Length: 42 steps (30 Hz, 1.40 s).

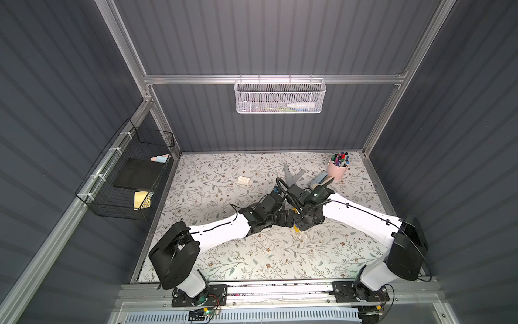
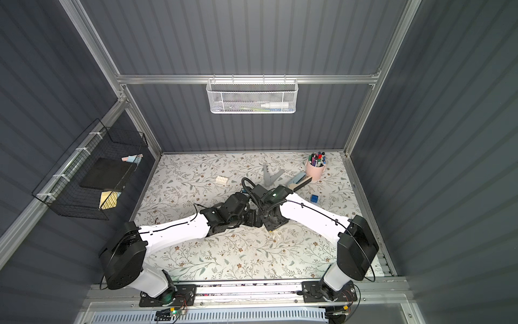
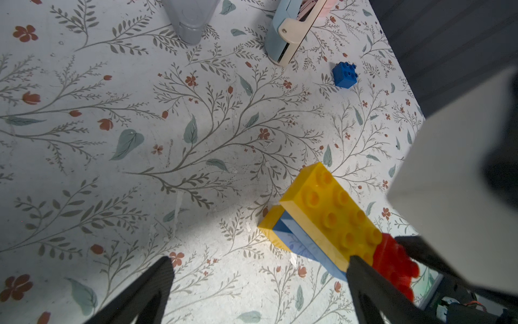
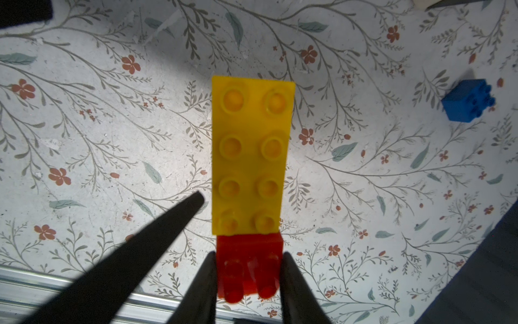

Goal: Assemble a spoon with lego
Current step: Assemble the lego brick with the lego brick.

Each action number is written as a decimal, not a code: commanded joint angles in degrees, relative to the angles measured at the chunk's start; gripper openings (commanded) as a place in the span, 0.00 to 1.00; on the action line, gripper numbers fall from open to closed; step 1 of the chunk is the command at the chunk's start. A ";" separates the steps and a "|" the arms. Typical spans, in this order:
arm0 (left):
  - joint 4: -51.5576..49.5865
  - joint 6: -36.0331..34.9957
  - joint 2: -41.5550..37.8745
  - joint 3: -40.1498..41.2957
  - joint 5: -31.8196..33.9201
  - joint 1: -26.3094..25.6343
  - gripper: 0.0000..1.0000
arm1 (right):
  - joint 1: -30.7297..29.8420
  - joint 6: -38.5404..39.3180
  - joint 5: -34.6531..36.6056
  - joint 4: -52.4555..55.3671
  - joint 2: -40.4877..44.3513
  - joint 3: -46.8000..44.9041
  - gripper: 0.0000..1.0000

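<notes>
Two claws: my right claw [image 4: 248,266] is clamped narrow on the red brick [image 4: 249,249] at one end of the spoon. My left claw [image 3: 259,261] is spread wide and holds nothing, with one finger [image 4: 168,221] just beside the spoon.
Spoon's place: the spoon [image 3: 330,210] is over mid-table, well apart from the pink pen cup [image 1: 338,171], on the side of the cup toward my bases. My wrists hide most of it in both top views. Whether it rests on the floral mat [image 3: 168,126] or is held up off it, I cannot tell for sure.
Done so far: a narrow stack with a yellow oblong brick [image 4: 251,154] on top. Under it is a blue layer, and under that another yellow piece, set off to one side. The red brick butts against the top brick's end.
Left to do, as I judge: a loose blue brick [image 2: 314,198] near the pen cup and a white brick [image 1: 245,180] well apart from it lie unjoined, so the wide head is not built.
Materials and shapes: hard, glossy plastic with round raised studs in two rows, four pairs on the yellow oblong. The loose blue brick is square. The mat is flat and scuffed, printed with grey branches and small red flowers.
</notes>
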<state>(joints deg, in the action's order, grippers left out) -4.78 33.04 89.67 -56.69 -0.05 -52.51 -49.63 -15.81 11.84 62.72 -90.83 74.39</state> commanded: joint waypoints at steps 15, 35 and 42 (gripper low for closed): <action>0.79 0.15 0.09 1.14 -1.35 -0.38 0.99 | -0.46 0.24 1.05 2.88 -3.75 0.52 0.10; 1.00 -0.15 0.95 0.64 -1.31 -0.34 0.99 | -0.74 5.06 0.03 4.71 -5.78 5.25 0.08; 1.07 -0.25 1.73 0.29 -1.55 -0.33 0.99 | -0.74 6.43 -1.46 7.18 -8.26 8.14 0.08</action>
<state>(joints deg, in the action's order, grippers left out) -4.82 33.17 90.24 -55.75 -0.67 -52.38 -49.56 -10.87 11.94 69.36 -97.03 80.90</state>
